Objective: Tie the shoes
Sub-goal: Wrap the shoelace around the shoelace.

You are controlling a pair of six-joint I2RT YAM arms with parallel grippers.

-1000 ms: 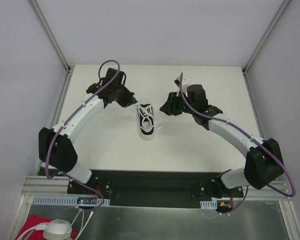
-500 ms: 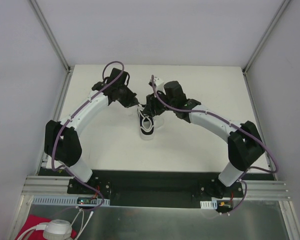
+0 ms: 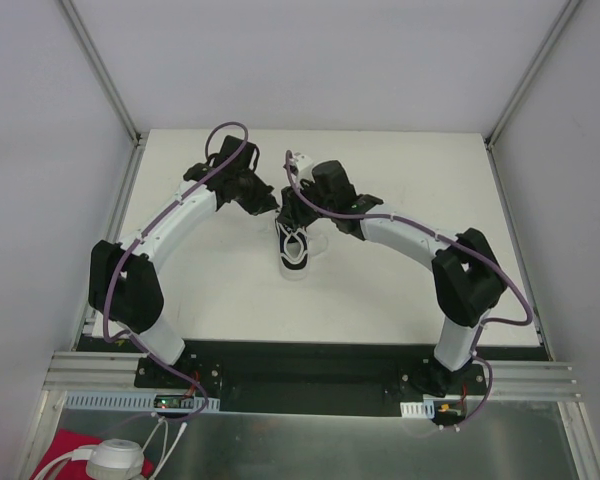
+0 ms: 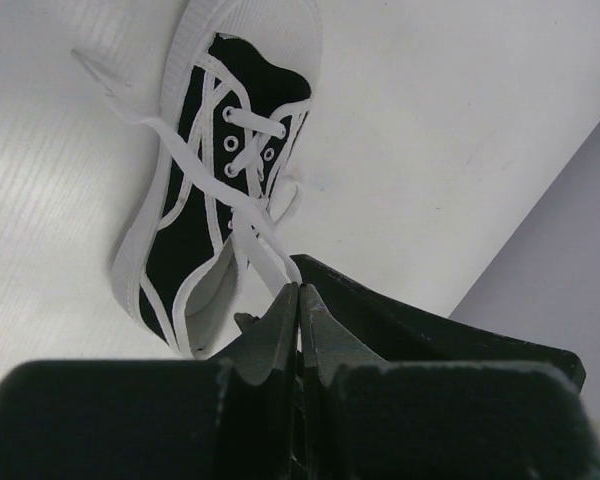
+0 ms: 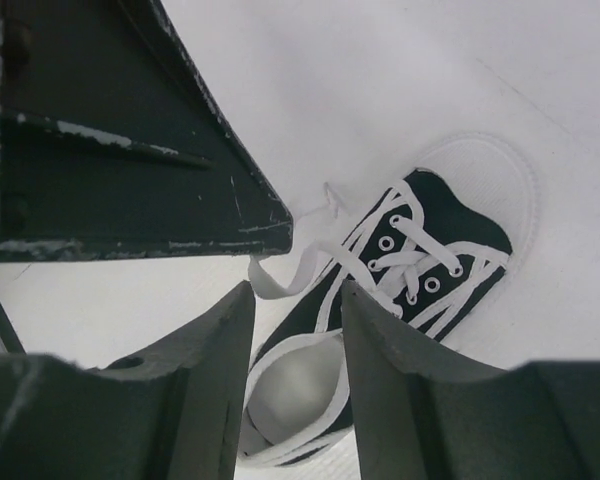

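The shoe (image 3: 295, 250), a small black sneaker with white sole and laces, lies mid-table with its toe toward me. In the left wrist view the shoe (image 4: 215, 170) stretches away, and a white lace (image 4: 265, 245) runs from its eyelets into my left gripper (image 4: 299, 292), which is shut on that lace. My left gripper (image 3: 271, 206) sits just behind the heel, to the left. My right gripper (image 3: 293, 212) hovers right beside it, over the heel. In the right wrist view my right gripper (image 5: 298, 305) is open, nothing between its fingers, with the shoe (image 5: 400, 290) opening below and the lace loop (image 5: 285, 278) hanging just ahead.
The white table (image 3: 400, 290) is bordered by grey walls and a metal frame (image 3: 120, 120). Both grippers crowd together behind the shoe, and the left gripper's dark finger (image 5: 130, 150) fills the upper left of the right wrist view.
My right arm has swung left from the shoe's right side to just above its heel, close to the left gripper. The left gripper has barely moved, staying shut.
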